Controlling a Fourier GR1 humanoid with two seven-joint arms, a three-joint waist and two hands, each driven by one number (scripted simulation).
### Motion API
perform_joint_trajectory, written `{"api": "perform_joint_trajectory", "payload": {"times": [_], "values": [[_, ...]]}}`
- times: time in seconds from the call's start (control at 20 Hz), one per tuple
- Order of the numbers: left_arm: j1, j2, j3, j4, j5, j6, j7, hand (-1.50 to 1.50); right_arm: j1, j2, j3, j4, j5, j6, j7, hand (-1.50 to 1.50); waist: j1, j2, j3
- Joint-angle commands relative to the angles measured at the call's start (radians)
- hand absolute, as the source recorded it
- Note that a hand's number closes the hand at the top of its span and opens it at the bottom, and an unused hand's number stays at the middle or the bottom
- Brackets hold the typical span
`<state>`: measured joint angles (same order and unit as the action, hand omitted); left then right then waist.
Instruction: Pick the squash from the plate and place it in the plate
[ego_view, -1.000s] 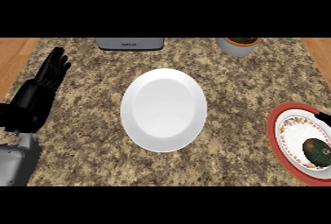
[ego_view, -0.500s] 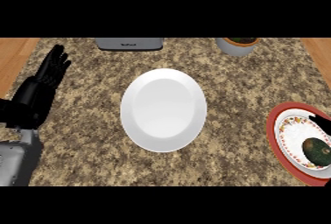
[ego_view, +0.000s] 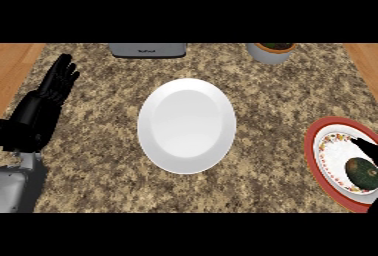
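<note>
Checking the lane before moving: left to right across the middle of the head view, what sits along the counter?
Left hand → white plate → red plate, squash on it.

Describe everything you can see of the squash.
The squash is round and dark green with a brownish patch on top. It lies whole on the flowered, red-rimmed plate at the counter's right edge, on its near half. Part of the right hand shows just beyond it; whether they touch cannot be told.
</note>
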<state>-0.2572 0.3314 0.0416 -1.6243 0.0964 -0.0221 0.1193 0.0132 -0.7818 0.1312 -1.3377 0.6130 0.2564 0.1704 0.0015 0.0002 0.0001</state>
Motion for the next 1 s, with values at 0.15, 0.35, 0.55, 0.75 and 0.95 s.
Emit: {"api": "perform_joint_trajectory", "payload": {"times": [0.15, 0.35, 0.55, 0.75, 0.95], "values": [[-0.045, -0.014, 0.021, 0.013, -0.02, -0.035, 0.035, 0.0, -0.033, 0.051, -0.038, 0.118, 0.081, 0.037, -0.08, -1.5, -0.004, 0.0, 0.0], [0.044, -0.065, 0.0, -0.002, -0.064, -0.014, -0.033, 0.0, -0.097, 0.122, -0.021, 0.232, 0.168, -0.009, -0.064, -1.5, 0.001, 0.0, 0.0], [0.007, -0.021, 0.063, -0.034, -0.002, -0.051, 0.027, 0.0, -0.109, 0.16, -0.051, 0.367, 0.187, -0.153, -0.207, 1.5, 0.003, 0.001, 0.001], [0.011, -0.064, 0.016, 0.004, -0.068, -0.013, -0.02, 0.0, -0.176, 0.136, -0.09, 0.397, 0.234, -0.313, -0.277, 1.5, 0.005, 0.002, 0.001], [0.008, -0.054, 0.031, -0.051, -0.037, -0.028, 0.041, 0.0, -0.063, 0.21, -0.081, 0.204, 0.272, -0.379, -0.1, 1.5, -0.008, -0.005, 0.0]]}}
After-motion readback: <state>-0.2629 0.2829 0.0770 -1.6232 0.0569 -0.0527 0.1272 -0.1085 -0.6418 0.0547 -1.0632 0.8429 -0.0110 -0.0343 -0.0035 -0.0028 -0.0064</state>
